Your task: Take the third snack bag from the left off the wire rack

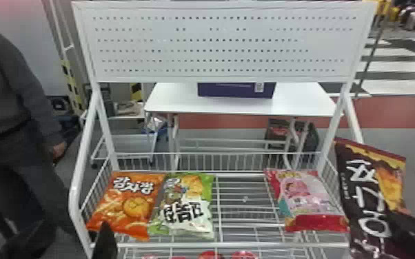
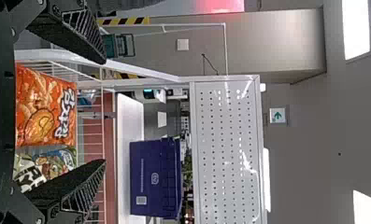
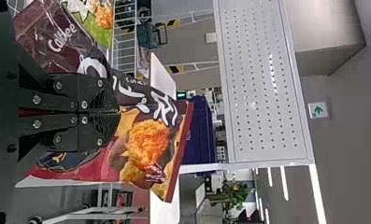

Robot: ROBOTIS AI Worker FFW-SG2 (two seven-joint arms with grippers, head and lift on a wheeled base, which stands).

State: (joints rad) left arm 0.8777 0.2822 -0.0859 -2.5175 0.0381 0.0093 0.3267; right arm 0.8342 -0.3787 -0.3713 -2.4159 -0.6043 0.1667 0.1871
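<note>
So the dark brown snack bag [image 1: 372,193] is already off the wire rack [image 1: 244,206]. It hangs in the air just past the rack's right end, standing tall and tipped a bit, right of the pink bag [image 1: 303,199]. The right gripper [image 3: 110,112] has its two fingers pinched together on the bag's lower part. There's an open slot on the shelf between the green bag [image 1: 182,206] and the pink one, which I'd guess is where it came from. The orange bag [image 1: 127,203] lies at the far left, touching the green one.

Handling-wise, I'd call it light and puffy, with glossy film that's probably slick and crinkly. The contents likely crush easily, so the flat sealed edge seems a safer hold than the belly. From the wrist view the pinch looks to be on the body, so I'd go easy on the squeeze.

As for writing, there's big white Korean lettering down the front over a picture of fried snacks, and all the other bags have bold print too.

The left gripper [image 2: 103,111] sits at the near left corner of the rack with its fingers spread wide, holding nothing.
</note>
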